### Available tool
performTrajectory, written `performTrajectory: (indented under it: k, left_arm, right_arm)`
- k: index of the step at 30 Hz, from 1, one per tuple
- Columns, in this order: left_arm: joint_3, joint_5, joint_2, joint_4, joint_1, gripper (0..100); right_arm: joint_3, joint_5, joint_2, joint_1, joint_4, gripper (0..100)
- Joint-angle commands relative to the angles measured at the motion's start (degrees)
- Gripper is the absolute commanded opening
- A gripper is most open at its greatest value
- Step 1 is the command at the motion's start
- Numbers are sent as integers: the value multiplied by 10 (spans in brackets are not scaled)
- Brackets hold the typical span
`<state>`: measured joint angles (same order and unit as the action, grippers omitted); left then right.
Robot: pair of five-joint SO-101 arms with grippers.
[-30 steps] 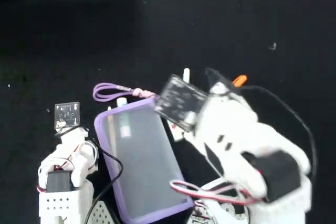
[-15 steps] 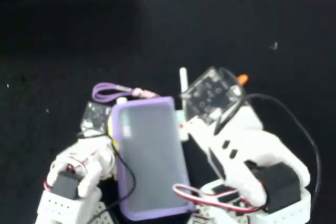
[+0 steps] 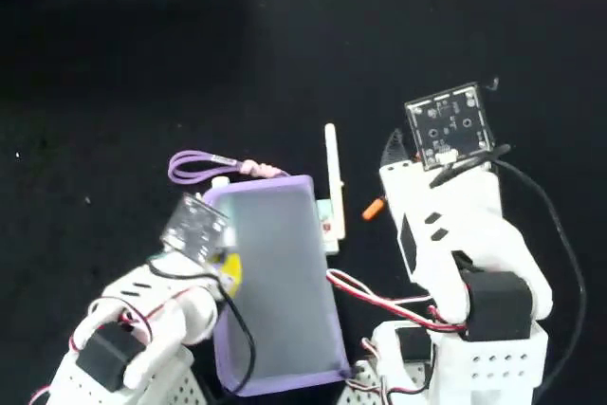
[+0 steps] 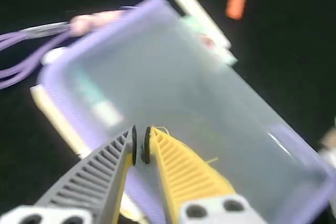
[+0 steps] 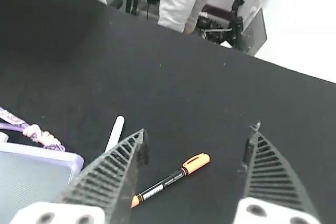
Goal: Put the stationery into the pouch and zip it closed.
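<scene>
My right gripper (image 5: 196, 142) hangs over the black table (image 5: 173, 77) with its fingers spread wide. The black marker pen with the orange cap (image 5: 170, 179) lies on the table below, in view between the fingers. Its long axis runs at a slant, closer to the line from finger to finger than square to it. In the high view this marker is just beside my right arm (image 3: 455, 234), between it and the translucent pouch with the purple edge (image 3: 275, 282), so the right arm is clearly the nearer one. I judge the wrist must turn first, so that the fingers can close across the barrel. The thin white pen (image 3: 330, 154) lies beside the pouch's far corner, pointing away from me. My left gripper (image 4: 140, 142) is pressed together at the pouch's side edge. Whether it nips the rim, I cannot tell.
</scene>
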<state>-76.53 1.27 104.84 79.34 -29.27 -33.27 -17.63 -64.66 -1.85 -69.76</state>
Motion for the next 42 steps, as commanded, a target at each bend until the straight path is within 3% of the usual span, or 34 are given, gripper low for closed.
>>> performTrajectory:
  k: [1, 7, 13, 19, 27, 34, 37, 42]
  left_arm:
    - [-27, -5, -3, -32, -108, 69]
    - [-208, -23, -12, -273, -128, 70]
    - [-210, -95, -11, -333, -32, 70]
    - [-209, -93, -11, -392, 79, 130]
    - [-209, -93, -11, -396, 113, 201]
    - [-116, -93, -18, -293, 197, 214]
    - [-75, -96, -55, -258, 180, 214]
    - [-39, -96, -197, -285, 163, 214]
  right_arm:
    - [3, 4, -3, 10, 16, 293]
    - [3, 4, -3, 10, 13, 293]
    - [3, 4, -2, 10, 12, 293]
    - [3, 4, -2, 9, 11, 293]
    - [3, 4, -2, 9, 11, 293]
    - [2, 4, -2, 8, 11, 293]
    - [2, 4, -2, 8, 11, 293]
    - [2, 4, -2, 8, 11, 293]
